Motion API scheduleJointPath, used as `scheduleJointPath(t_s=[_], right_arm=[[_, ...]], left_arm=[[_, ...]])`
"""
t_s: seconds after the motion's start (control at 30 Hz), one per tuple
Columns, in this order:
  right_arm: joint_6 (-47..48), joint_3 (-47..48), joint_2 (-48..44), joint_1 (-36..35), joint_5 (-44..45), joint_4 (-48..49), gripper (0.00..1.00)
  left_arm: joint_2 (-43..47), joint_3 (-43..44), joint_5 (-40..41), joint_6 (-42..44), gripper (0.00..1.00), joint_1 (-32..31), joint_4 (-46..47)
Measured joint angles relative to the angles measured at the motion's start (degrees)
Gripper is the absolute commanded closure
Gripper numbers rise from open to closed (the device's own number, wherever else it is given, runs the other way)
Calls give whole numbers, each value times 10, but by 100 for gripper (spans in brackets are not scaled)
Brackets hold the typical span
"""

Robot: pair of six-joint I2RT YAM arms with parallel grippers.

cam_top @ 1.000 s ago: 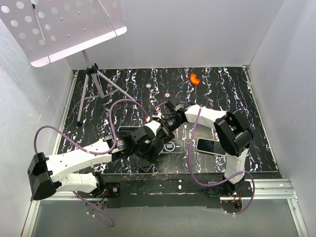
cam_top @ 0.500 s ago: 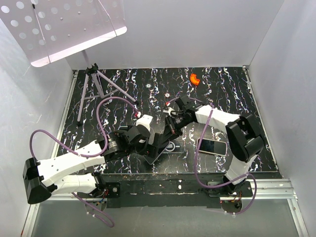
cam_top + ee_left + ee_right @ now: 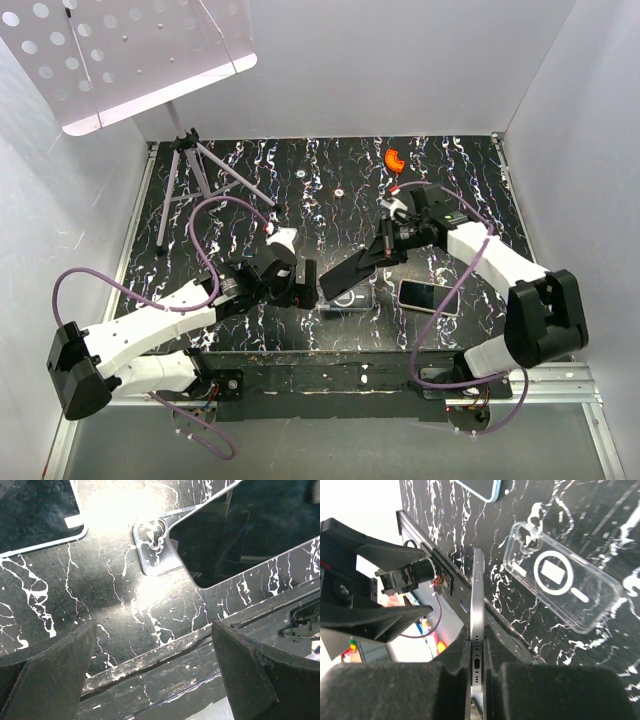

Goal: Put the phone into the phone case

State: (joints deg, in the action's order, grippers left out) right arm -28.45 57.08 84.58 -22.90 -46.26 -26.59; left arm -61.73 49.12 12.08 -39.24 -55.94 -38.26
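Note:
My right gripper [image 3: 388,248] is shut on the dark phone [image 3: 348,273] at its bottom end. It holds the phone tilted above the table, with the far end slanting down to the left over the clear phone case [image 3: 352,300]. In the right wrist view the phone [image 3: 478,605] stands edge-on between my fingers [image 3: 477,641], and the clear case [image 3: 565,585] lies flat to its right. My left gripper [image 3: 304,287] is open and empty, just left of the case. In the left wrist view [image 3: 153,628] the case's camera corner [image 3: 155,550] shows beneath the dark phone [image 3: 240,535].
A second phone [image 3: 428,297] with a pale edge lies flat to the right of the case. Another, left of the case, shows in the right wrist view [image 3: 481,487] and the left wrist view [image 3: 35,515]. A tripod stand [image 3: 190,175] is at the back left and a small orange object [image 3: 395,159] at the back. The front rail [image 3: 350,365] runs along the near edge.
My right gripper has moved right and back with the phone, away from my left gripper. My left gripper has moved a little toward the back of the table, with its jaws open.

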Motion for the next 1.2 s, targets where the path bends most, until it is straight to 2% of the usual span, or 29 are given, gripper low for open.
scheduleJointPath(t_s=[0.17, 0.33, 0.6, 0.77, 1.03, 1.2], right_arm=[[0, -40, -63, 57, 18, 0, 99], [-4, -74, -101, 85, 34, 2, 99], [-45, -138, -146, 89, 52, 46, 99], [-83, -179, -189, 87, 61, 98, 99], [-126, -193, -166, 56, 75, 170, 99], [-146, -194, -124, 24, 83, 217, 99]], left_arm=[[-12, -22, -63, -8, 3, 68, 28], [-39, -50, -139, -18, 6, 125, 55], [-92, -88, -269, -51, 15, 183, 135], [-119, -104, -322, -75, 16, 211, 181], [-167, -136, -390, -116, 21, 252, 274], [-193, -140, -414, -136, 23, 256, 314]])
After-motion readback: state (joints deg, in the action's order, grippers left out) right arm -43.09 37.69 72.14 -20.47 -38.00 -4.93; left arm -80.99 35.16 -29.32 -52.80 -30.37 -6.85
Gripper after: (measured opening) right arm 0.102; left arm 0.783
